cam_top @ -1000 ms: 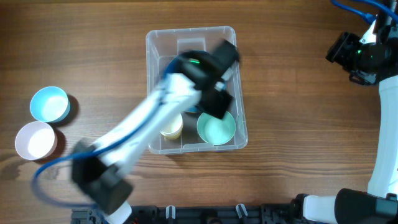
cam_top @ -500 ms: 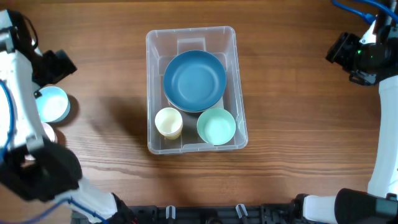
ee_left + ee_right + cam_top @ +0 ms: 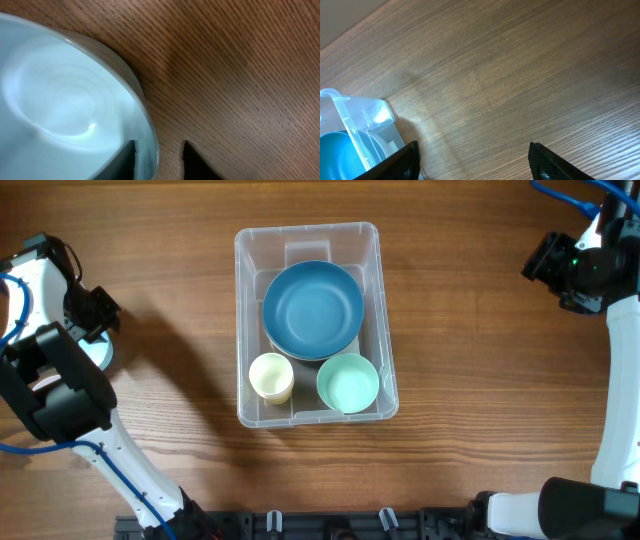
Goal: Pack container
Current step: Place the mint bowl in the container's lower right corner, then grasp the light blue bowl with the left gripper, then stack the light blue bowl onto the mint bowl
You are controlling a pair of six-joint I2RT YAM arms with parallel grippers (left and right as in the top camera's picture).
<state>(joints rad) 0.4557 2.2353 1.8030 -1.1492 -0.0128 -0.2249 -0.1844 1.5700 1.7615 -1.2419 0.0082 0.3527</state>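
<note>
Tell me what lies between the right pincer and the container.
Only bare wooden table between the right pincer and the container; the overhead view shows it.

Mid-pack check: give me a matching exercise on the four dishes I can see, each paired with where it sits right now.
Things:
1. dark blue bowl
2. pale yellow cup
3. mint green cup
4. light blue cup

Places:
A. inside the container, lower right corner in the overhead view
B. on the table outside the container, its rim between the fingers of the open left pincer
C. inside the container, upper and middle part in the overhead view
D. inside the container, lower left corner in the overhead view

Pairs: 1-C, 2-D, 3-A, 4-B.
</note>
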